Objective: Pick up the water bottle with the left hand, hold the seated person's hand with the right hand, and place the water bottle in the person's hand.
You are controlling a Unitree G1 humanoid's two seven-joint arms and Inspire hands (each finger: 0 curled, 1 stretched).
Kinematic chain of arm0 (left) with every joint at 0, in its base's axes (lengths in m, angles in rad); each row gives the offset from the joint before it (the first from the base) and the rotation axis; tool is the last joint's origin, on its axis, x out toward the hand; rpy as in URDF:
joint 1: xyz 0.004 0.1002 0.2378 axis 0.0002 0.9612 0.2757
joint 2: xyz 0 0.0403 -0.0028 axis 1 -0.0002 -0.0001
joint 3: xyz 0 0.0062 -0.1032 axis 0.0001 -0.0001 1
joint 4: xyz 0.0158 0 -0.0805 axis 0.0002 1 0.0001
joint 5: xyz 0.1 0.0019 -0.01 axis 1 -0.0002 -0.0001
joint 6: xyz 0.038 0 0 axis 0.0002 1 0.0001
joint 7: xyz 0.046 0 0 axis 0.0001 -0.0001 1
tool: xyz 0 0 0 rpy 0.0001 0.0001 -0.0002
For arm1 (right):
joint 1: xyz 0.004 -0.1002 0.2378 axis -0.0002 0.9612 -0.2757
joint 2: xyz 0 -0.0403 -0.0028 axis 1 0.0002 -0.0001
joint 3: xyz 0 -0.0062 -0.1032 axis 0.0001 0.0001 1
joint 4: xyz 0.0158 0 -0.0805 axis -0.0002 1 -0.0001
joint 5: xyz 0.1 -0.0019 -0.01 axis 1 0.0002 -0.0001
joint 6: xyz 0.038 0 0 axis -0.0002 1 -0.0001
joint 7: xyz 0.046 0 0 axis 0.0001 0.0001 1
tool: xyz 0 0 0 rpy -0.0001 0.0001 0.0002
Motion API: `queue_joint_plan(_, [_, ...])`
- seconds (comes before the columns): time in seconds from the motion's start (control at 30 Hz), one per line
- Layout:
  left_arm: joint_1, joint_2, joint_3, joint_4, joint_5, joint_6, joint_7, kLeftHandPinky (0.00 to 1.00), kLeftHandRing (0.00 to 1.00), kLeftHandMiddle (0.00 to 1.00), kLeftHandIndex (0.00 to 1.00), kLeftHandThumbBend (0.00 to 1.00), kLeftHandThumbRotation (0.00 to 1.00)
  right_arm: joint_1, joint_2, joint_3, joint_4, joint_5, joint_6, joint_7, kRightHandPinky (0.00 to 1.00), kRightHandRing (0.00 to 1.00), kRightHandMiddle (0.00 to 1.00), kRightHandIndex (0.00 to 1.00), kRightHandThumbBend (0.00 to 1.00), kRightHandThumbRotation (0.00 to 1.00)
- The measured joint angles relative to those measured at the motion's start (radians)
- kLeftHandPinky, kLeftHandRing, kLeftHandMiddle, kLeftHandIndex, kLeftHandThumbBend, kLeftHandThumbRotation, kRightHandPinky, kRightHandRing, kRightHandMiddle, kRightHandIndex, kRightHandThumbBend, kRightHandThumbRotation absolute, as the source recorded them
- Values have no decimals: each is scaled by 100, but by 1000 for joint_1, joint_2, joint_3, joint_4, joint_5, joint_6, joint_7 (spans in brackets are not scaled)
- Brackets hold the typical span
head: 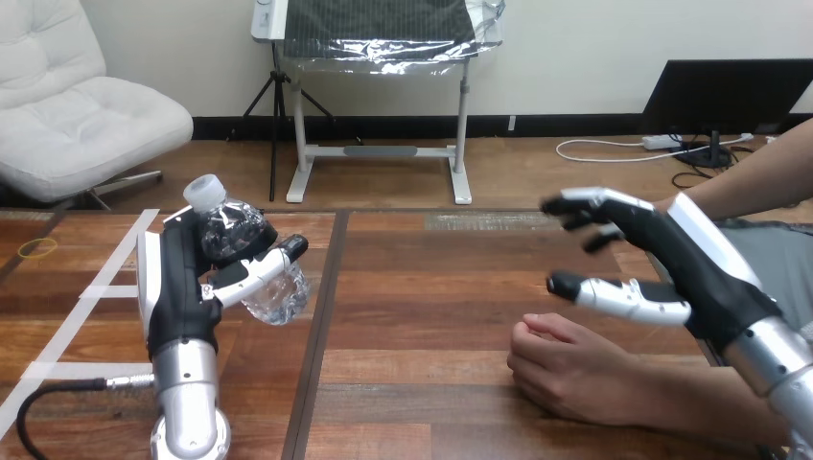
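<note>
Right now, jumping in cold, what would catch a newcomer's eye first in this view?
The left hand at the table's left, fingers curled round a clear water bottle, tilted with its white cap up. At the right, the right hand hangs open above the person's hand, which rests loosely curled on the table; the two look apart.

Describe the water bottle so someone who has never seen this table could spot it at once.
Start at the wooden table and look left, where the robot's left hand is raised. Its fingers curl round the water bottle, tilted with its cap up. It alone is clear crinkled plastic with a white cap.
</note>
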Motion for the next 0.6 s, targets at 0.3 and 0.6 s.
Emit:
queue_joint_plan(0.3, [42,-1,1,-85,0,0,-22,29,35,41,43,62,0,-17,-61,5,94,-50,-2,1,64,78,80,76,78,48])
queue_joint_plan(0.6, [55,-1,5,-163,-3,1,-40,29,35,40,42,62,0,-39,-134,15,175,-77,-1,23,69,83,82,76,79,45])
